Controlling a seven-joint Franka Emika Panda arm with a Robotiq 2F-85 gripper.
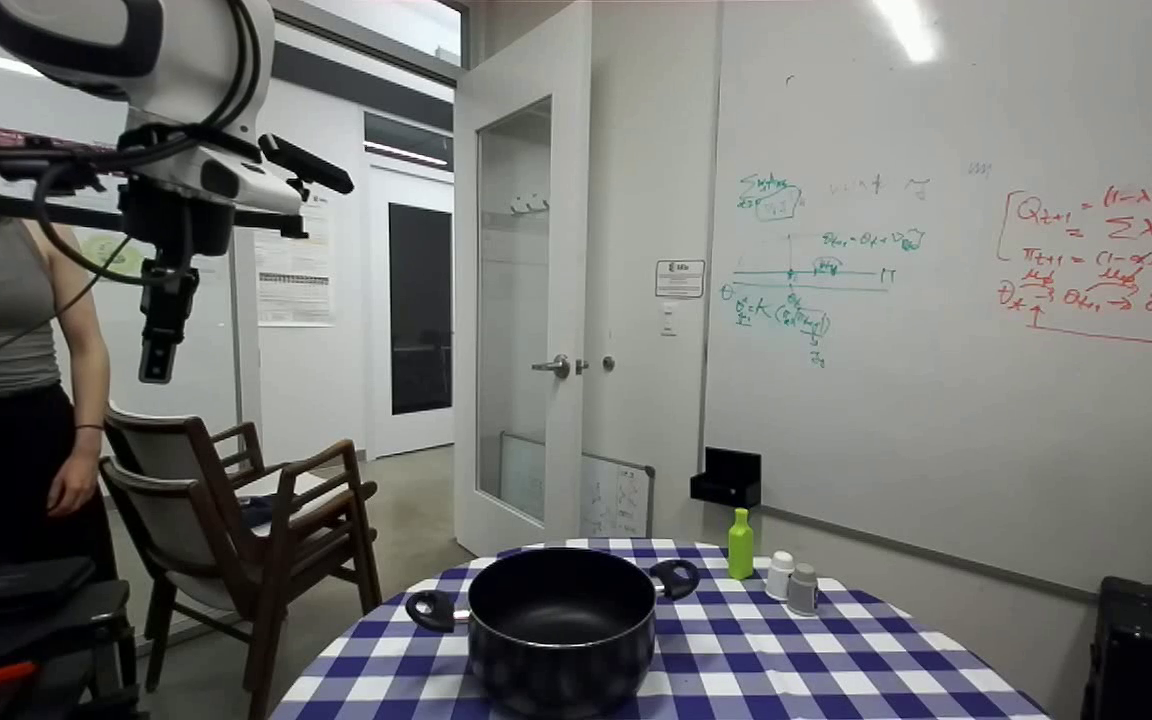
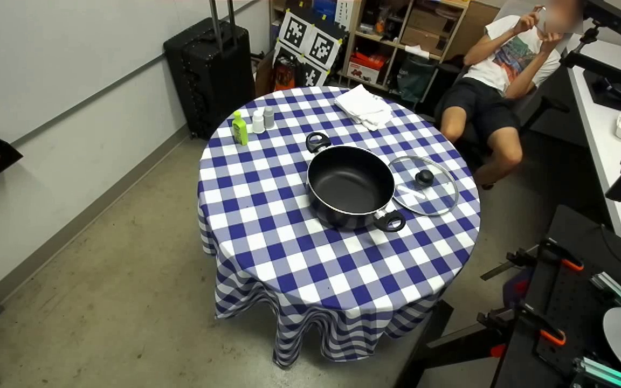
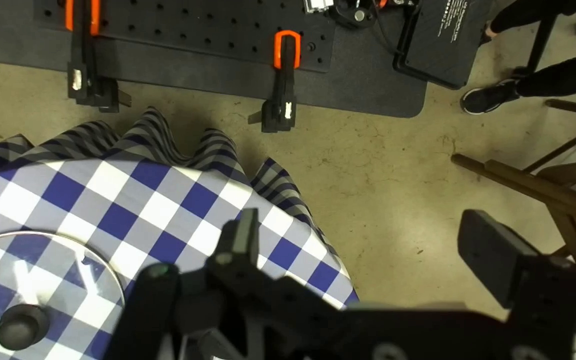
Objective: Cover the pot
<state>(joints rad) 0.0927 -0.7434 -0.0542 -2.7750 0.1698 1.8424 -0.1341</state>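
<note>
On the checked tablecloth [image 2: 310,272] I see a blk cooking pot [image 2: 350,186] w/ its glass lid [image 2: 425,180] just beside it, & higher up the gripper [image 3: 359,235], jaws spread wide.

Round table [image 2: 299,248] wears blue-white checked tablecloth [image 2: 353,275]; on it sit black pot [image 2: 350,186], glass lid [image 2: 430,197] just beside, green bottle [image 2: 240,131], white shaker [image 2: 258,123], gray shaker [image 2: 269,118], white cloth [image 2: 365,109].

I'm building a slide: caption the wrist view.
Round, clear, black-knobbed lid on blue-and-white checked tablecloth, black jaws open and empty.
</note>
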